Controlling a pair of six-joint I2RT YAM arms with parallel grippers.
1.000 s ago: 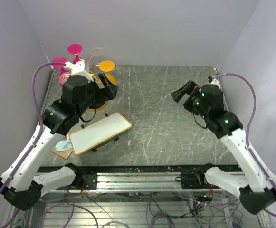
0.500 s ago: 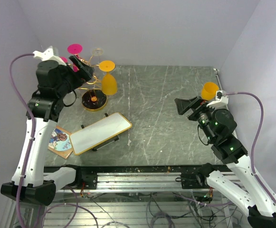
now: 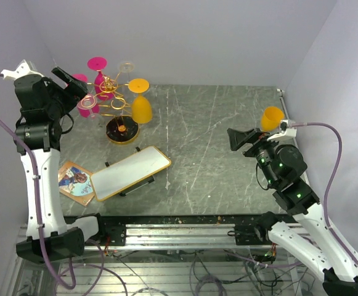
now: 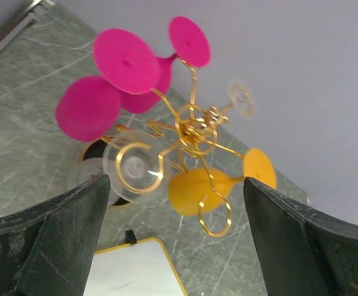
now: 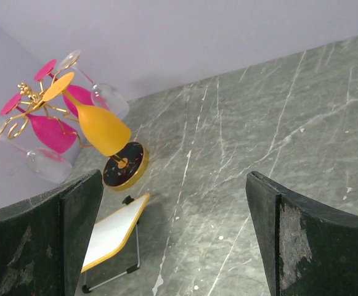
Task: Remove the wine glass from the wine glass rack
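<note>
The gold wine glass rack [image 3: 113, 102] stands on its round black base [image 3: 122, 131] at the back left. Pink [image 3: 97, 63], clear [image 3: 87, 105] and orange [image 3: 142, 108] wine glasses hang upside down from its arms. My left gripper [image 3: 68, 84] is raised left of the rack, open and apart from it. In the left wrist view the left gripper [image 4: 174, 213] frames the rack [image 4: 194, 126], a clear glass [image 4: 132, 166] and the orange glass [image 4: 194, 191]. My right gripper [image 3: 241, 139] hovers open at the right, empty; its view, past the right gripper [image 5: 174, 213], shows the rack [image 5: 37, 98] far off.
A yellow-framed whiteboard [image 3: 129, 172] on a small stand lies in front of the rack, with a picture card [image 3: 75, 180] to its left. Another orange glass [image 3: 271, 117] stands at the right, behind my right gripper. Walls close in on the left, back and right.
My left arm has pulled back from the rack, up and to the left. My right arm has drawn back toward the near edge, uncovering the orange glass at the right. Both grippers stay open.
</note>
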